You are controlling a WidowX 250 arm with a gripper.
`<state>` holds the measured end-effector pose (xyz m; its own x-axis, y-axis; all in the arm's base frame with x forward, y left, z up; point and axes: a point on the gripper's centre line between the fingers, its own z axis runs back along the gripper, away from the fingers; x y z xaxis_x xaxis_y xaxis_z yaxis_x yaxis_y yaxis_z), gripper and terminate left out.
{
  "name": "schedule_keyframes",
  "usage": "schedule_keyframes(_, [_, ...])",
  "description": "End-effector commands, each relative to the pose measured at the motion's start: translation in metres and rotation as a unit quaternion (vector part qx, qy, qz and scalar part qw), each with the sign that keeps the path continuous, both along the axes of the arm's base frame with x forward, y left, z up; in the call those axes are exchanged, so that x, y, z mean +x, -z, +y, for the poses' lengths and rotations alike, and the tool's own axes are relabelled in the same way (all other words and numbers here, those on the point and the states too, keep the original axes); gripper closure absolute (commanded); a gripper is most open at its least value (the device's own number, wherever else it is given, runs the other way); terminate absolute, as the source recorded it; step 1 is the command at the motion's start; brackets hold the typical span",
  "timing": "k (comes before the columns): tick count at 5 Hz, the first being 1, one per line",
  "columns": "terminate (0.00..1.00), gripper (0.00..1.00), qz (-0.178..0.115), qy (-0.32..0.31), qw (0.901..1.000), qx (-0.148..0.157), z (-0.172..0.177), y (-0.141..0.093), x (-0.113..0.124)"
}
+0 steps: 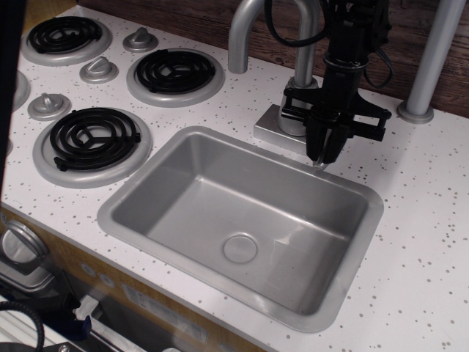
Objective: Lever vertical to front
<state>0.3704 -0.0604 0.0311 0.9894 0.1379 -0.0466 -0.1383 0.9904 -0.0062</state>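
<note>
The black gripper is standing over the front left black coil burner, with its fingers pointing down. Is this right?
Not quite. In the observation.image view the black gripper stands by the silver tap body, at the grey metal sink's back rim, not over a burner. Its fingers do point down.

White speckled counter (425, 220): sunk grey sink (242, 220), three coil burners (91, 139), tap base (282, 128), post foot (415, 112), possibly fixed.

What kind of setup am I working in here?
Probably a toy play-kitchen counter: a molded grey sink, a silver tap behind it, and coil burners with silver knobs on speckled white.
</note>
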Motion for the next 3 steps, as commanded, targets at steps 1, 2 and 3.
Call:
schedule_keyframes(1, [0.0,0.0,-0.041,-0.015,0.9989,0.017,-0.007,-0.045,-0.005])
schedule_keyframes(2, [0.0,0.0,-0.051,-0.027,0.9979,0.03,-0.009,-0.054,-0.015])
schedule_keyframes(3, [1.0,0.0,-0.06,-0.034,0.9968,0.04,-0.009,-0.061,-0.021])
